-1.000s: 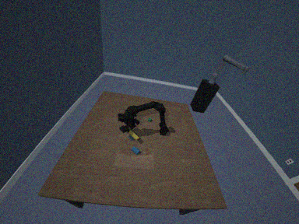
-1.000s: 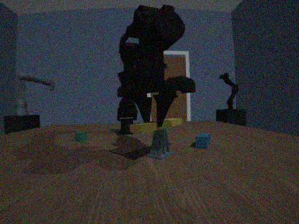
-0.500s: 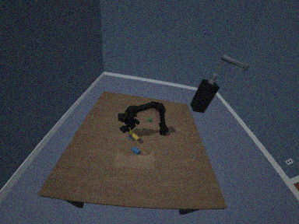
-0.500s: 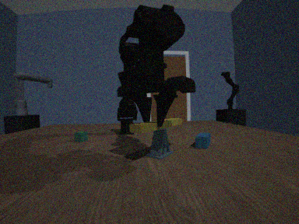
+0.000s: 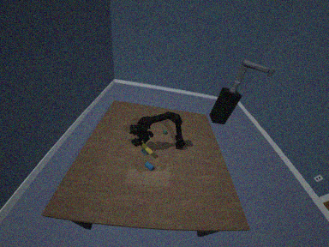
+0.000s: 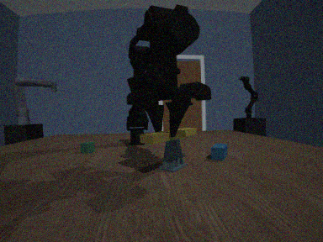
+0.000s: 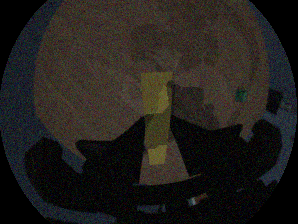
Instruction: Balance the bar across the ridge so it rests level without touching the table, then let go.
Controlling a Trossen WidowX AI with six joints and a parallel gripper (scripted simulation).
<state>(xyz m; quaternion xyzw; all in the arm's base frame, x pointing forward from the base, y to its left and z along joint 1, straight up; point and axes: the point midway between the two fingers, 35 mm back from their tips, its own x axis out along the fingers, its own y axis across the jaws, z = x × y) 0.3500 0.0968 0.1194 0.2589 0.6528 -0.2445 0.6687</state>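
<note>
The yellow bar lies crosswise over the top of the blue-grey ridge, with both ends off the table. It looks close to level, with its right end a little higher in the picture of the exterior view. My gripper is low over the ridge, with a finger on either side of the bar's middle. The fingers stand open hardly wider than the bar, loosely around it. The contact between bar and ridge is partly hidden by the near finger.
A blue block lies near the ridge, to its right in the exterior view. A small green block lies on the other side. The wooden table bears them all. The light is dim.
</note>
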